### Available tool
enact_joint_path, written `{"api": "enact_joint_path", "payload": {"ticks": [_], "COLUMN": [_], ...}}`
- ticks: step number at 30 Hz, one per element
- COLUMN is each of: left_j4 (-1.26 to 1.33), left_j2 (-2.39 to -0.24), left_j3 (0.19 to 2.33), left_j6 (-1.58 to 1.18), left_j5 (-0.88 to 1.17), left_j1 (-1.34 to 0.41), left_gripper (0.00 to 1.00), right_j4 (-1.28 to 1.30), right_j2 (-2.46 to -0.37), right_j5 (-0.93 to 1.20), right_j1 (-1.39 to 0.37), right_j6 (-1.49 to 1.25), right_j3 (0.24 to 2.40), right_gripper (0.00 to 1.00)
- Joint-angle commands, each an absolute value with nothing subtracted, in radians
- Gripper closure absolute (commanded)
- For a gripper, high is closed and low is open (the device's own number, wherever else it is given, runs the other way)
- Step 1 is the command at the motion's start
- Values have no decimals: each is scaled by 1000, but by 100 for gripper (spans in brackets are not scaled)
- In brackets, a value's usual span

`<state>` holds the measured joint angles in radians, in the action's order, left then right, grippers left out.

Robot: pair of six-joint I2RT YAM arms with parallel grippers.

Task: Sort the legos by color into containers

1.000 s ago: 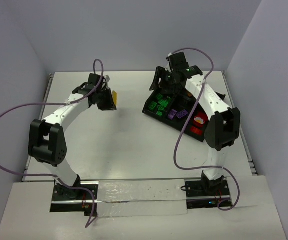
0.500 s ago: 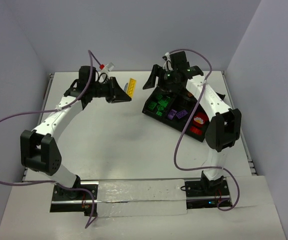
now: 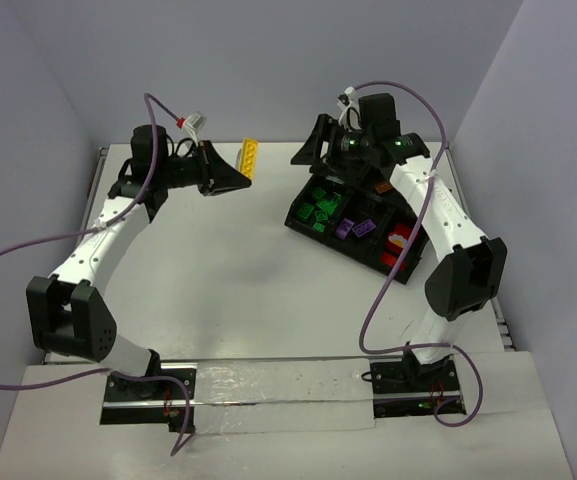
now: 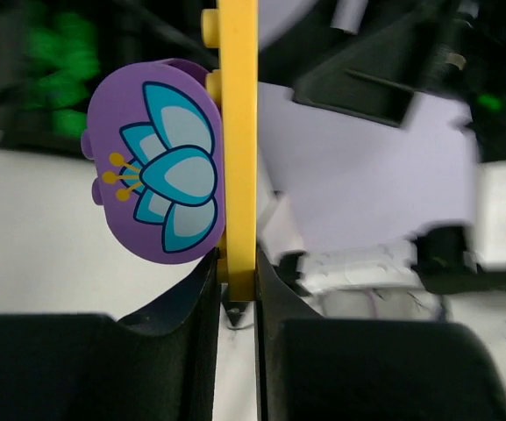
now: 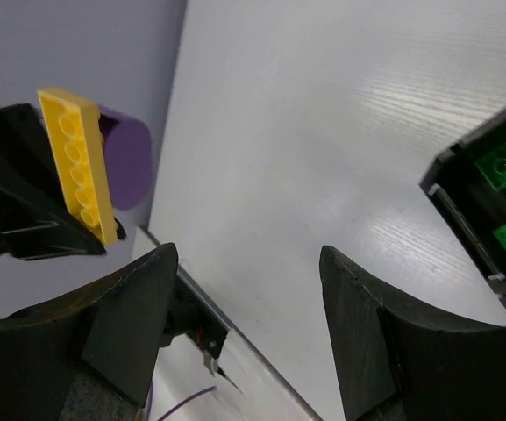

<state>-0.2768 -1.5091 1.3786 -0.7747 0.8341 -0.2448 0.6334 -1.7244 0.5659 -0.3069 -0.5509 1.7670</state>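
My left gripper (image 3: 236, 172) is held up off the table at the back centre, shut on a long yellow plate (image 3: 251, 160). The left wrist view shows the yellow plate (image 4: 238, 132) edge-on, pinched at its lower end by the left gripper (image 4: 238, 267), with a purple rounded flower-print piece (image 4: 156, 175) stuck to its side. My right gripper (image 3: 313, 152) hovers open and holding nothing over the far left corner of the black tray (image 3: 340, 247), facing the plate (image 5: 77, 162). The tray's compartments hold green (image 3: 318, 212), purple (image 3: 353, 228) and red legos (image 3: 398, 240).
The tray sits at an angle on the right half of the white table (image 3: 238, 280). Grey walls close in the back and both sides. A purple cable (image 3: 383, 300) loops from the right arm beside the tray's near end.
The left arm has swung up and toward the back right, carrying the yellow plate closer to the right gripper. The right gripper has risen slightly above the tray's far corner, still open.
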Motion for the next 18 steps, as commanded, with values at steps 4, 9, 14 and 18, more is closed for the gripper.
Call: {"api": "enact_joint_path", "payload": {"ticks": [4,9,14,18], "left_j4": [-735,-765,-753,-764], "left_j2": [-1503,-1445,-1418,-1413], "left_j3": [1494,1387,1337,1301], "left_j6": [-326,-210,-158,-79], "left_j5": [378,484,339,308], "left_j1": [-331,-334,-373,-384], "left_gripper": [100,100,100,100], "right_j4": [753,778,847,894], "right_j2": [-1736,-1766,-1844,-1903], "right_j5": [487,509,558,643], "right_j1": [-304,-307,-314,-330], "right_j6": [-494,-486,-479,-455], "right_j3": [1833,1878,1974,2019], "right_gripper": [27,26,26,26]}}
